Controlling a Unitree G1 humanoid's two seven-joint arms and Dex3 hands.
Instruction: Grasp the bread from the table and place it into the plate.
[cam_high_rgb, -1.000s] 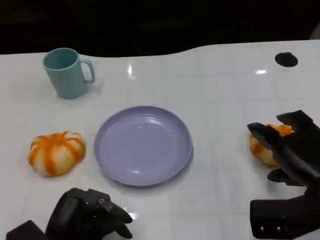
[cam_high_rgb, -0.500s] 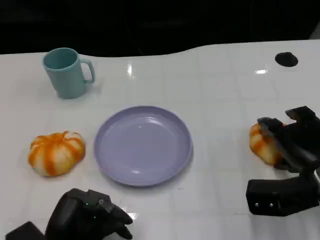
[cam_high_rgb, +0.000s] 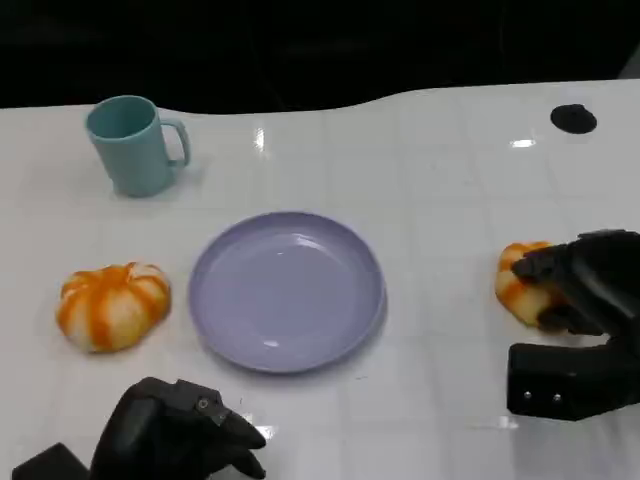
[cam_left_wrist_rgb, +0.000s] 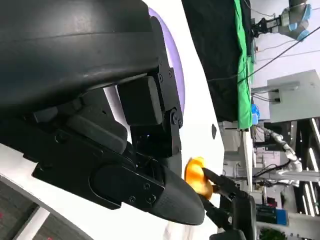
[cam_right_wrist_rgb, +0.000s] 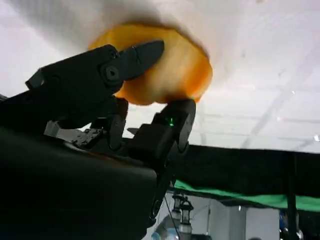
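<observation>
- A pale teal mug (cam_high_rgb: 133, 143) stands upright near the far left corner of the white table (cam_high_rgb: 440, 170), its handle turned toward the middle.
- An orange-and-white bun, ribbed like a small pumpkin (cam_high_rgb: 112, 304), sits near the left edge, well apart from both hands.
- The left hand (cam_high_rgb: 180, 430) hovers above the table at the near edge, fingers curled in, holding nothing.
- A lavender plate (cam_high_rgb: 287, 290) lies in the middle of the table, with nothing on it.
- The bread (cam_high_rgb: 520, 282) the robot is working on, a rounded orange loaf, sits on the table near the right edge, well apart from the plate.
- The right hand (cam_high_rgb: 585, 290) is wrapped around this bread; in the right wrist view, fingers (cam_right_wrist_rgb: 135, 55) lie across one side and the thumb presses the opposite side. The bread looks to be on the table, not yet lifted.
- A small black disc (cam_high_rgb: 572, 118) lies near the far right corner.
- Handling, as a judgement: the bread is probably light and soft (it may dent under a hard squeeze), with a smooth glazed crust that could slip. A gentle hold across its widest part, fingers and thumb on opposite sides, seems best for carrying it to the plate.
</observation>
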